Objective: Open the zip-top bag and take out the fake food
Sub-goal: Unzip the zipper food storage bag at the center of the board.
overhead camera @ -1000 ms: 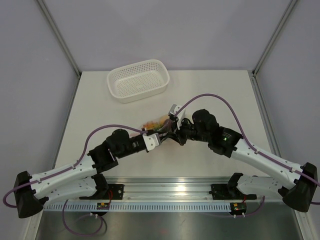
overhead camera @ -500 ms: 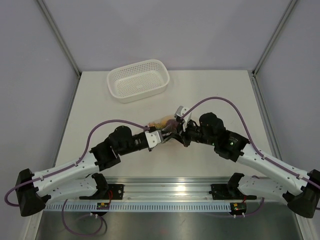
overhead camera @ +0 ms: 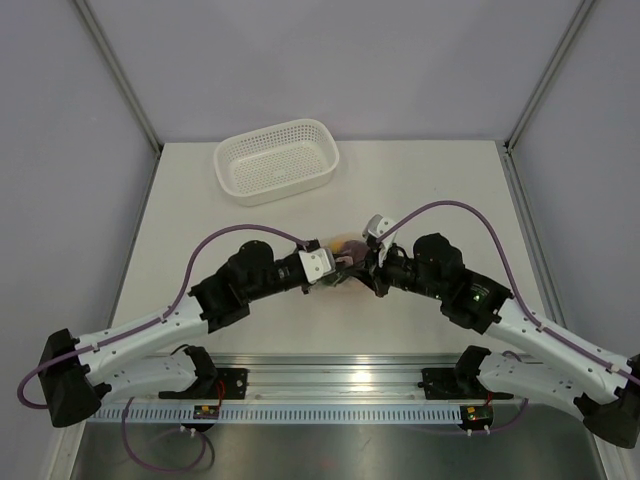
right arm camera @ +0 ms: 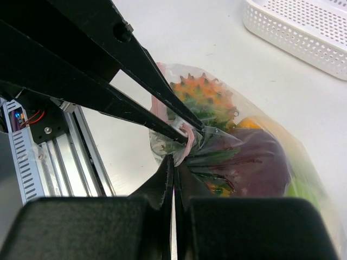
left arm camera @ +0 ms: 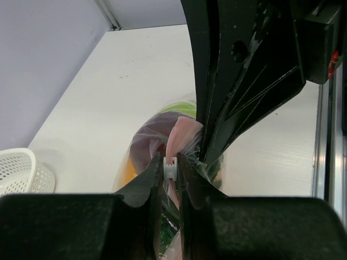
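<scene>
The zip-top bag (overhead camera: 347,249) hangs between my two grippers at the table's middle. It is clear plastic with a pink zip strip (left arm camera: 180,131). My left gripper (left arm camera: 170,163) is shut on the bag's small white zip slider (left arm camera: 170,169). Just below the zip, my right gripper (right arm camera: 173,158) is shut on the bag's edge. Through the plastic shows the fake food: an orange spiky fruit (right arm camera: 204,99) with green patches, a dark red piece (right arm camera: 257,161), and yellow and green bits. In the top view the left gripper (overhead camera: 337,268) and right gripper (overhead camera: 367,266) nearly meet.
A white perforated basket (overhead camera: 277,160) stands at the back left of the table, also at the top right of the right wrist view as the basket (right arm camera: 303,30). The metal rail (overhead camera: 330,375) runs along the near edge.
Both grippers and the bag have shifted to the right, still gripped the same way. The left arm has reached further; the right arm has drawn back.
</scene>
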`<state>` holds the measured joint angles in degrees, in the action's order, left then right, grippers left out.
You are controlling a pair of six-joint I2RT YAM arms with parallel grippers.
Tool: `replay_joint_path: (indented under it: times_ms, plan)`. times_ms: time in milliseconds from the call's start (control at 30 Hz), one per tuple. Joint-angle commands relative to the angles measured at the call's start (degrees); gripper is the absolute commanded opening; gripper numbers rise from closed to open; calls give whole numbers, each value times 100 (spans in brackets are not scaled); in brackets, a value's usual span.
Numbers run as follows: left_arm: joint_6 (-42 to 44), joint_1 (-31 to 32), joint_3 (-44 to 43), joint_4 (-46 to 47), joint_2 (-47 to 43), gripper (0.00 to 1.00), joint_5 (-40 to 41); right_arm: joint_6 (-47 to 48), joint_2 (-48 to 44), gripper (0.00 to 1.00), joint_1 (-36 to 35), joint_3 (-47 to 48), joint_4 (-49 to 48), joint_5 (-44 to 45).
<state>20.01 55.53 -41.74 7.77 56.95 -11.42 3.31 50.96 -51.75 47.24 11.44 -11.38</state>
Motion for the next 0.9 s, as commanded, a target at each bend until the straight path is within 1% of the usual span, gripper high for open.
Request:
replay_joint_path:
  times_ms: [0, 267, 467, 500, 667, 867]
  plan:
    - [12, -270, -133, -504, 203, 5, 457, -173, -385, 0, -125, 110, -784, -278]
    - [-50, -358, 7, -443, -96, 6, 176, -199, -543, 0, -125, -22, -871, 250]
    - [-67, -420, -89, -548, 79, 5, 166, -270, -902, 0, -125, -250, -1083, 803]
    - [-76, -437, -89, -557, 106, 5, 158, -278, -956, 0, -116, -286, -1274, 908]
    - [-94, -508, -124, -566, 211, 4, 105, -287, -1255, 0, -125, -435, -1390, 1102]
    - [-146, -578, -168, -680, 299, 3, 166, -296, -1351, 0, -125, -488, -1408, 1840]
